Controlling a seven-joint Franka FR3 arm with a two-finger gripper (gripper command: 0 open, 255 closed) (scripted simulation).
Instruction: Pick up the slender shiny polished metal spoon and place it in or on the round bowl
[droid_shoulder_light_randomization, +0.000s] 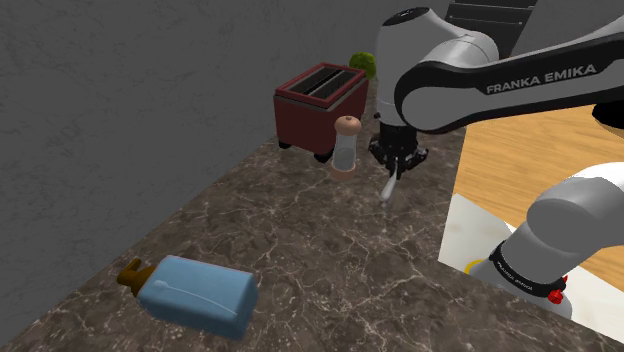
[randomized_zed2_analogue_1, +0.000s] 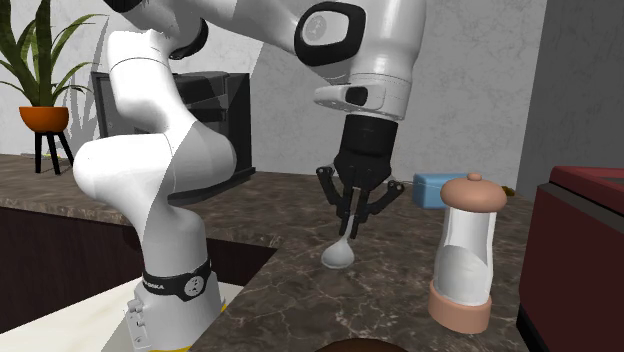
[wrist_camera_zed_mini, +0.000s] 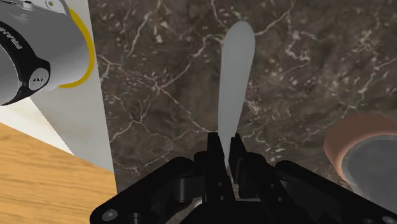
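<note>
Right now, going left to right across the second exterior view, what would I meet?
Potted plant → arm's base → spoon in the gripper → brown-capped shaker → dark red toaster.

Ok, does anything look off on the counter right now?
The blue container lies flat on the counter, brown cap toward the shoulder view's left; possibly tipped. Spoon hangs bowl-down in the shut gripper; grinder, toaster upright.

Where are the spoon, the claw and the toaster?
spoon (randomized_zed2_analogue_1: 339, 255), second exterior view, on its bowl end.
claw (randomized_zed2_analogue_1: 350, 225), second exterior view, between its fingertips.
toaster (droid_shoulder_light_randomization: 305, 125), shoulder view, on its near side wall.
</note>
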